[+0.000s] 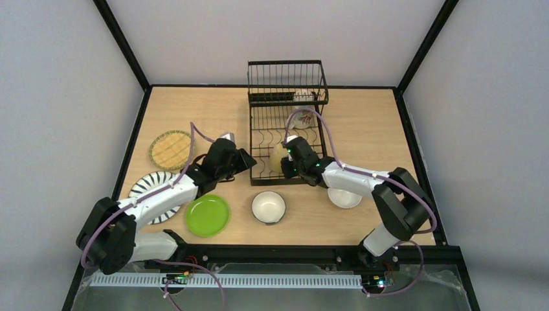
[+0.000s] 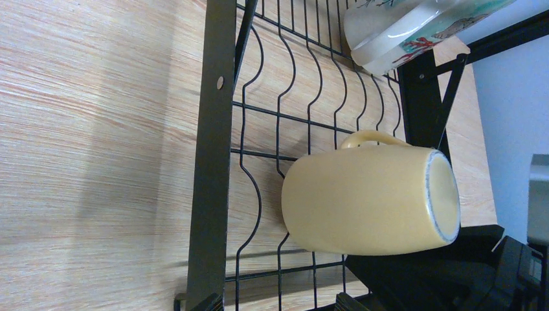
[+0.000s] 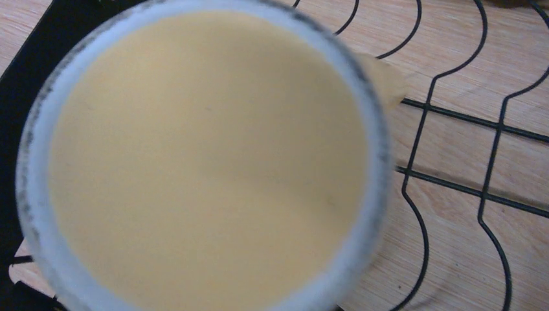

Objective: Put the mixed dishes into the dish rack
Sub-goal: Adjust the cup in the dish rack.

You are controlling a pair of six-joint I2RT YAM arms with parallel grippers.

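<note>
The right gripper [image 1: 287, 163] is open at the pale yellow mug [image 2: 369, 201], which stands inverted on the wire base of the dish rack [image 1: 253, 139], toward the rack's near left corner. The left gripper [image 1: 245, 161] is released and empty, just beside the rack's left rail. The lime green plate [image 1: 207, 215] and a white-inside bowl [image 1: 268, 207] lie near the front edge of the bench [image 1: 362, 129].

I've got the wooden table [image 1: 362, 123] spread under everything, a black rail [image 1: 272, 249] along its near edge and a white slotted strip [image 1: 259, 280] just below. Black posts [image 1: 120, 40] climb from the far corners, with pale walls [image 1: 58, 97] all round.
</note>
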